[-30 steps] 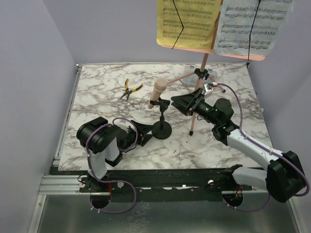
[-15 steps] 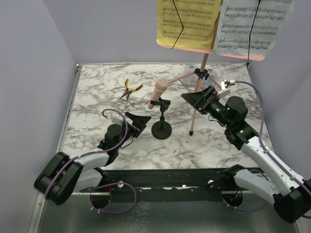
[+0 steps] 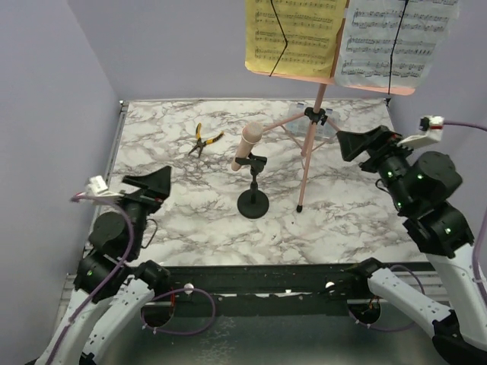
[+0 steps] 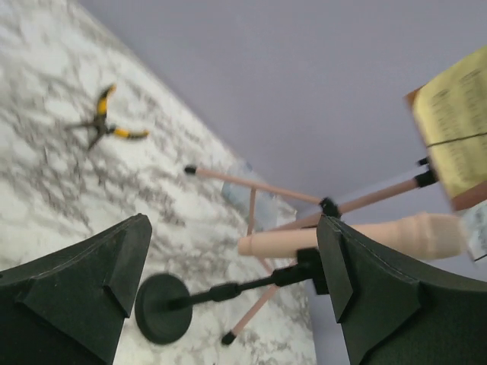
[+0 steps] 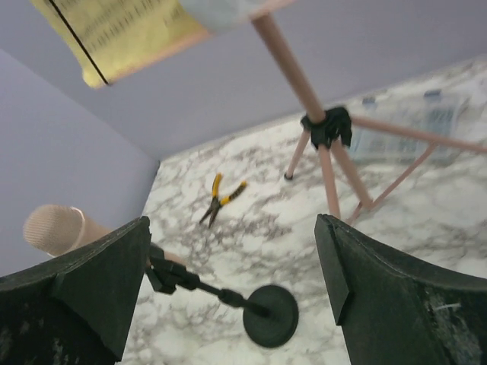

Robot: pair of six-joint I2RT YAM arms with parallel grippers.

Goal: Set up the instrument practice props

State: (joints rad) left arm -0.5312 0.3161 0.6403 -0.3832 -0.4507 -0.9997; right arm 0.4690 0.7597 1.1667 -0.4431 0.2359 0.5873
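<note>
The pink tripod music stand [image 3: 311, 146] stands at the back right of the table. It carries a yellow music sheet [image 3: 293, 36] and a white one [image 3: 396, 42]. Left of it, the short black mic stand [image 3: 253, 203] stands upright on its round base, with the pink-beige microphone [image 3: 247, 144] clipped in its top. My left gripper [image 3: 150, 183] hangs open and empty near the front left, well apart from the mic stand [image 4: 162, 308]. My right gripper [image 3: 364, 143] is open and empty, raised to the right of the music stand's pole [image 5: 293, 68].
Yellow-handled pliers [image 3: 204, 139] lie on the marble table [image 3: 175, 228] at the back left. A clear plastic box [image 5: 403, 125] sits behind the tripod's legs. Lilac walls close in the back and both sides.
Both arms have drawn back and lifted, the left away from the mic stand toward the front left, the right away from the music stand toward the right. Both jaws have opened wider.
</note>
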